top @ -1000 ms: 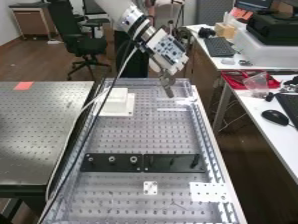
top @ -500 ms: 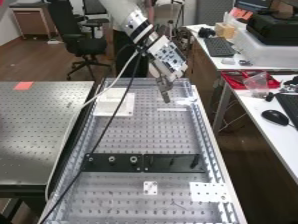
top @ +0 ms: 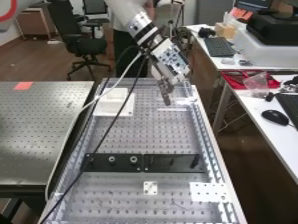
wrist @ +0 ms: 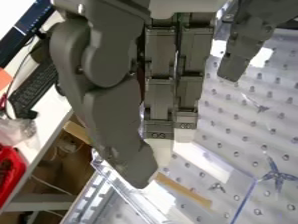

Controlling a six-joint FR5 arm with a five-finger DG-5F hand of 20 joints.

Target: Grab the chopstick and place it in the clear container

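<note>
One chopstick (wrist: pixel 184 191) held in hand (top: pixel 163 89) (between thumb and fingers (wrist: pixel 130 150)), perforated bench (top: pixel 148 137) beneath.

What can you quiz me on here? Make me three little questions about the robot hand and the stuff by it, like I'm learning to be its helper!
1. True or false: in the high view, the hand is over the far part of the perforated bench.

2. Pick one. In the high view, which of these looks closest to the hand?
A) the white block
B) the computer mouse
C) the long black bar

3. Fill in the colour: in the wrist view, the thin chopstick looks ____.

Key: 1. True; 2. A; 3. tan
</note>
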